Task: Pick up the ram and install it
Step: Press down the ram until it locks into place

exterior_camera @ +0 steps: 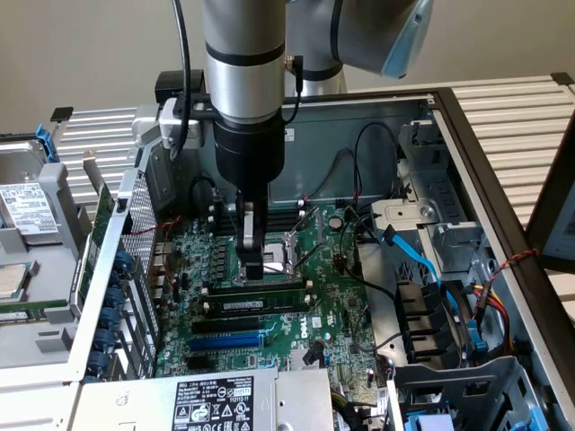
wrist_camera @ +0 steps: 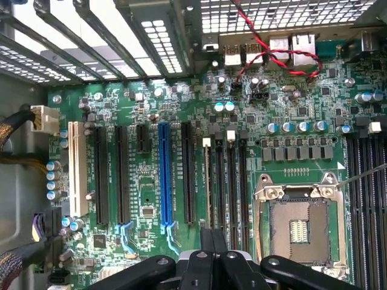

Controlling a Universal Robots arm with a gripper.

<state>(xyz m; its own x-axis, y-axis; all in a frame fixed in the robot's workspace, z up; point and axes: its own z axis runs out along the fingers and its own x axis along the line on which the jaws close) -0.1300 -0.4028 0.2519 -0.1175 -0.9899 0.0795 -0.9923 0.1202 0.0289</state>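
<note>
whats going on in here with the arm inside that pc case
A robot arm is reaching into an open computer case, working over the motherboard. Its claw is shut and above the ram, a dark green stick standing on edge in one of the memory slots beside the empty processor socket. The stick sits in the slot; whether it is fully seated cannot be told.

Only thing I can half-read is a white logo on the motherboard [exterior_camera: 310, 328] near the blue slot [exterior_camera: 229, 342], looks like Dell. White rating label [exterior_camera: 213, 401] on the power supply [exterior_camera: 296, 400] carries certification marks and a barcode, print too small to read. Sticker on the drive [exterior_camera: 22, 199] at the exterior view's left is illegible too.
</note>
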